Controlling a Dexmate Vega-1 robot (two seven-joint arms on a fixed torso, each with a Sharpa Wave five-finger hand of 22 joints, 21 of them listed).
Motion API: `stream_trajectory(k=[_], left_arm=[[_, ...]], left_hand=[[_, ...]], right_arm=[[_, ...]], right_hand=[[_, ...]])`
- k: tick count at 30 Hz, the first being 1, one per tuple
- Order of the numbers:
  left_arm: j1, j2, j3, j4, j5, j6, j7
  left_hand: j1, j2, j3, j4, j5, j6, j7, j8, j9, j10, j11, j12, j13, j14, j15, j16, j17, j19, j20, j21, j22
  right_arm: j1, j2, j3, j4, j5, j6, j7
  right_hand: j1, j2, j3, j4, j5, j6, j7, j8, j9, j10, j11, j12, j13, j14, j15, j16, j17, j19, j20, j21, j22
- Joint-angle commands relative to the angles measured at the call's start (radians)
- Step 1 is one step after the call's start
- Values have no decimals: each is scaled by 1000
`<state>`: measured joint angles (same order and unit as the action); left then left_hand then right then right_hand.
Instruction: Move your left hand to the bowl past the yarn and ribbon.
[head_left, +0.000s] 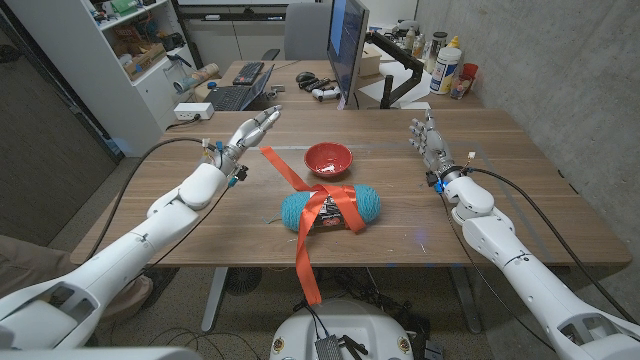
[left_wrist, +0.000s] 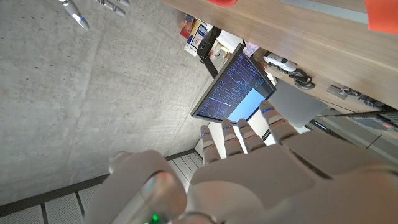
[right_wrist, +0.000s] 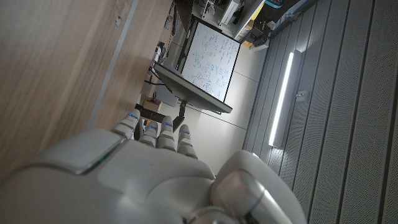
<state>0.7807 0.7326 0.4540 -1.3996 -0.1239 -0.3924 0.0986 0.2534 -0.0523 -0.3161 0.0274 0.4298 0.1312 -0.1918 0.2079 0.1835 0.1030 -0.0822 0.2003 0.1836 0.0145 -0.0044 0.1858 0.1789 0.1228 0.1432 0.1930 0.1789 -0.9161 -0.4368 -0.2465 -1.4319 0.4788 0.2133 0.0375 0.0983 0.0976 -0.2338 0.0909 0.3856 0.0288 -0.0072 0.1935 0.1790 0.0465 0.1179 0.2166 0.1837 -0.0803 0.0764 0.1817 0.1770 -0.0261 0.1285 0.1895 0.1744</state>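
Note:
A red bowl sits on the wooden table, just beyond a teal yarn skein. An orange ribbon is wrapped around the skein, one tail running toward the far left and one hanging over the near edge. My left hand hovers open, fingers straight, to the left of the bowl and beyond the yarn, holding nothing. In the left wrist view the left hand shows its extended fingers, with a slice of the bowl and ribbon. My right hand is open at the right; its back shows too.
A monitor stands at the table's far edge behind the bowl, with a game controller beside it. Bottles crowd the far right corner. A keyboard lies on a second desk beyond.

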Motion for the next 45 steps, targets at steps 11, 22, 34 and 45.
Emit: stream_trajectory(k=[11,22,34,45], left_arm=[[-69,83,29,-58,369,14,136],[-99,107,59,-67,483,16,148],[-149,109,114,-64,647,12,200],[-179,103,146,-51,690,5,201]], left_hand=[[9,-7,-8,-1,2,12,-2,5,4,9,-4,3,4,-3,-15,5,5,3,-4,8,3],[8,-12,-10,0,1,13,-7,3,4,10,-11,3,4,-3,-25,5,5,8,-7,9,3],[9,-32,-16,-2,-2,43,-12,6,4,38,-24,10,4,15,-45,11,4,35,65,12,0],[8,-38,-17,-2,-3,49,-7,4,4,38,-19,9,4,13,-50,8,4,28,39,7,0]], right_arm=[[9,-3,-1,7,3,-6,6],[-1,-6,11,14,14,-1,13],[18,-6,10,32,12,6,34],[16,-20,10,25,2,0,29]], right_hand=[[11,-7,0,-8,6,10,-1,4,6,0,-1,5,4,1,-2,2,3,-7,6,4,4],[10,-8,0,-8,7,10,-1,3,6,1,2,5,4,1,-2,2,3,-7,6,4,4],[9,-11,-2,-8,8,11,-1,2,6,1,1,4,4,0,-2,2,3,-8,5,4,4],[8,-13,-3,-8,8,9,-1,1,6,-3,-1,3,4,-5,-7,0,3,-9,4,3,4]])
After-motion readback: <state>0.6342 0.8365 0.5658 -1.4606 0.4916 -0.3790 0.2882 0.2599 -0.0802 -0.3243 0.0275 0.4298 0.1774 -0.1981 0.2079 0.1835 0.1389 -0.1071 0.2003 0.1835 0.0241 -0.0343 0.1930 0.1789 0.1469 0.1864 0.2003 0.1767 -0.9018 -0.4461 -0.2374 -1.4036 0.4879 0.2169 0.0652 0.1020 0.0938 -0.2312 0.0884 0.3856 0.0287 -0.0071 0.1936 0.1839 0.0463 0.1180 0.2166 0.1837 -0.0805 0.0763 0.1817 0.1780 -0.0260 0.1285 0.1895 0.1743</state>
